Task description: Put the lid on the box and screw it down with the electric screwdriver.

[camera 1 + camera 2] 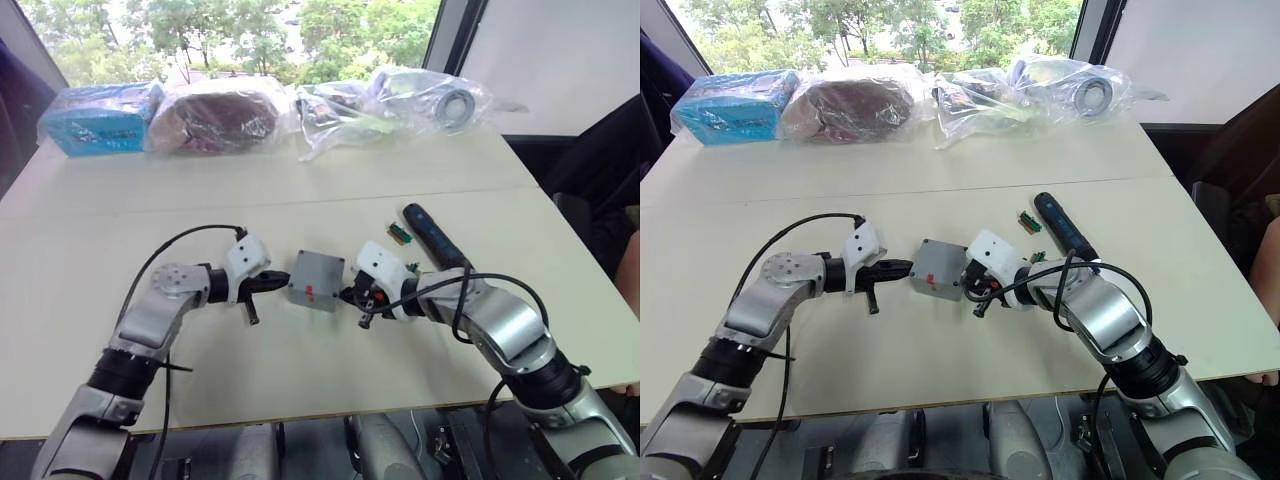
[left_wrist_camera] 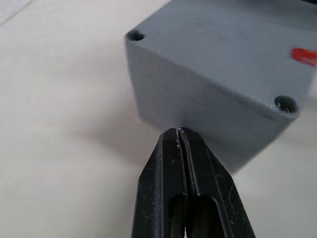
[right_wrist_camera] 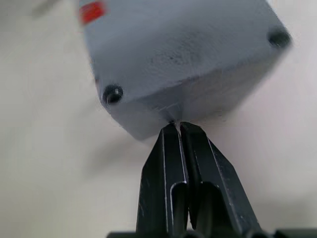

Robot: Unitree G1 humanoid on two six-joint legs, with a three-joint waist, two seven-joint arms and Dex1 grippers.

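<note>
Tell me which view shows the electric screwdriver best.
Right eye view: the electric screwdriver lies whole on the table beyond the right claw, untouched. Left eye view shows it too, partly behind the right arm. The wrist views look at the box.

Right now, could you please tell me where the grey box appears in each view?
Left eye view: the box sits mid-table between the two claws.
Right eye view: just left of centre.
Left wrist view: upper right, beyond the shut left claw.
Right wrist view: top, beyond the shut right claw.
Shared landmark: its red mark.
</note>
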